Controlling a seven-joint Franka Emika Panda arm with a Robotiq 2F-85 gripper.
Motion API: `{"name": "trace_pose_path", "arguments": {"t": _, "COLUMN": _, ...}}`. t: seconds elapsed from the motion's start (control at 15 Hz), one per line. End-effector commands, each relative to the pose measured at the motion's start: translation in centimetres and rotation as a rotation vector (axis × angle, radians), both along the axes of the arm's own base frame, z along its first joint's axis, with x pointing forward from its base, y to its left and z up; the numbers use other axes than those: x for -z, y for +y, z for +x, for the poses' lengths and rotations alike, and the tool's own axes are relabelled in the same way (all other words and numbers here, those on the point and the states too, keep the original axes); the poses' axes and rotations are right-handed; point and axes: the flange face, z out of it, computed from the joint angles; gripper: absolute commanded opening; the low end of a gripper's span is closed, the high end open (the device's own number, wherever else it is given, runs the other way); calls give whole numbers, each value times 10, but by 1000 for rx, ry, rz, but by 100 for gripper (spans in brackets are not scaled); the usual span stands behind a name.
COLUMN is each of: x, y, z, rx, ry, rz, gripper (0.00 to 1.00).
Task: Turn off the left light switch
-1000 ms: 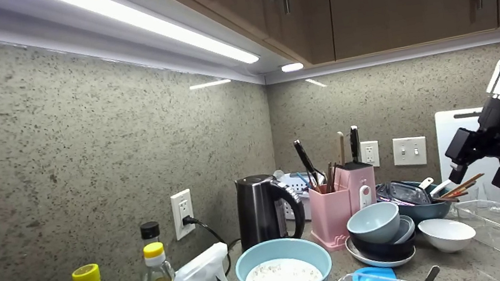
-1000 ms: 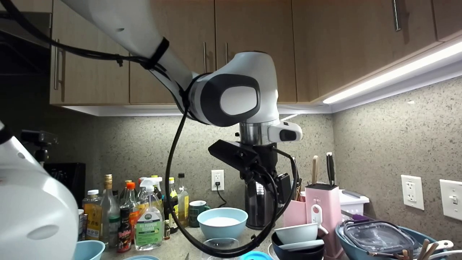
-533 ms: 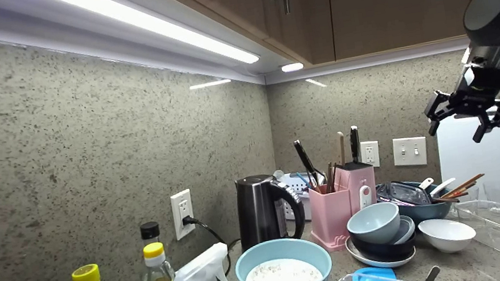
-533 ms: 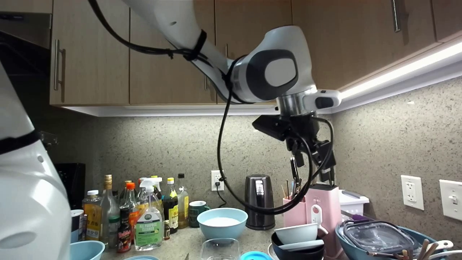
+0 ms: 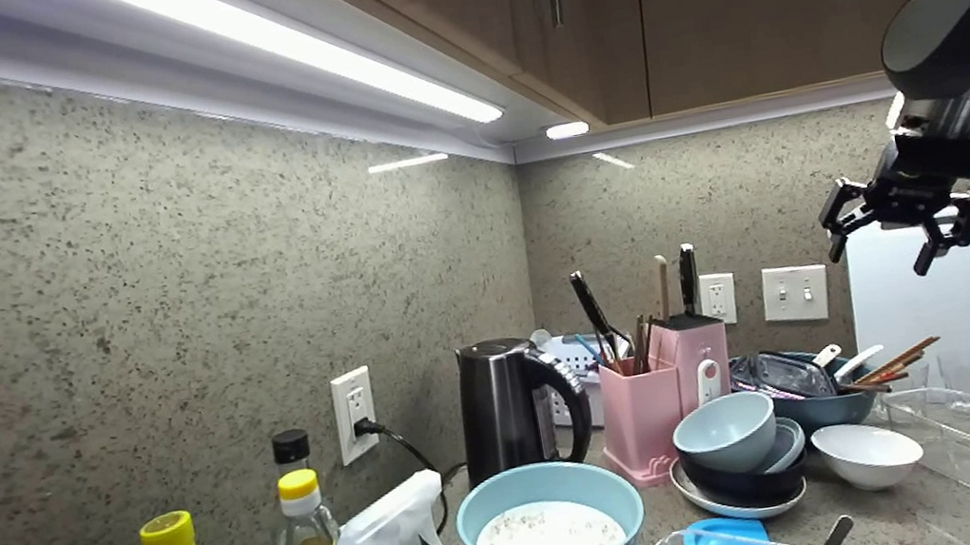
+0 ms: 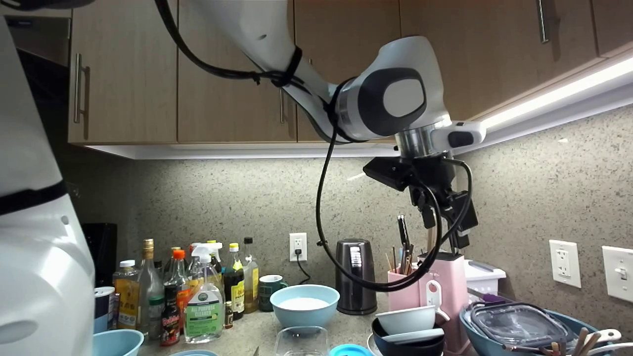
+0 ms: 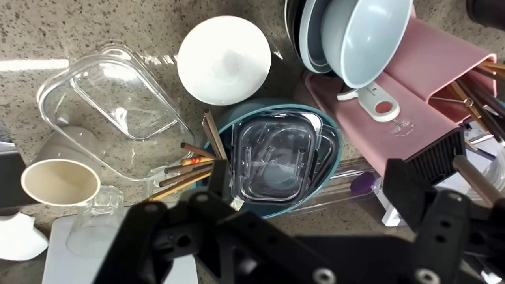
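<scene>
The white switch plate (image 5: 795,293) with two toggles is on the back wall in an exterior view. Its left light switch (image 5: 782,293) sits beside the right toggle (image 5: 807,295). The plate is cut by the picture edge in an exterior view (image 6: 618,277), where one toggle (image 6: 621,273) shows. I cannot tell clearly which way the toggles point. My gripper (image 5: 879,258) is open and empty, pointing down, to the right of the plate in that picture and apart from it. In the wrist view the gripper (image 7: 309,173) has its fingers wide apart above the dishes; the switches are out of view there.
Below the gripper is a teal bowl (image 7: 335,157) with clear lids and chopsticks. A pink knife block (image 5: 695,356) with upright handles stands near an outlet (image 5: 718,298). A white cutting board (image 5: 938,311) leans on the wall. The under-cabinet light (image 5: 297,46) is lit.
My gripper has moved up and a little left in an exterior view, and right and up in an exterior view. Most movement came in the earlier half second. It stays open.
</scene>
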Motion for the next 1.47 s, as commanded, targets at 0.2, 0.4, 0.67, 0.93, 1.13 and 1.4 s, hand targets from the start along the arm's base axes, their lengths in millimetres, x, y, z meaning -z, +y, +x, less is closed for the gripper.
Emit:
{"name": "trace_pose_path", "arguments": {"t": 0.2, "x": 0, "y": -78, "z": 55, "rx": 330, "ry": -7, "rz": 22, "gripper": 100}}
{"name": "trace_pose_path", "arguments": {"t": 0.4, "x": -3, "y": -86, "z": 51, "rx": 346, "ry": -12, "rz": 20, "gripper": 100}}
{"name": "trace_pose_path", "arguments": {"t": 0.67, "x": 11, "y": -87, "z": 60, "rx": 240, "ry": -22, "rz": -41, "gripper": 100}}
{"name": "trace_pose_path", "arguments": {"t": 0.93, "x": 50, "y": -101, "z": 74, "rx": 163, "ry": 52, "rz": -124, "gripper": 100}}
{"name": "trace_pose_path", "arguments": {"t": 1.13, "x": 85, "y": -118, "z": 75, "rx": 184, "ry": 96, "rz": -138, "gripper": 100}}
{"name": "trace_pose_path", "arguments": {"t": 1.4, "x": 102, "y": -128, "z": 73, "rx": 235, "ry": 89, "rz": -113, "gripper": 100}}
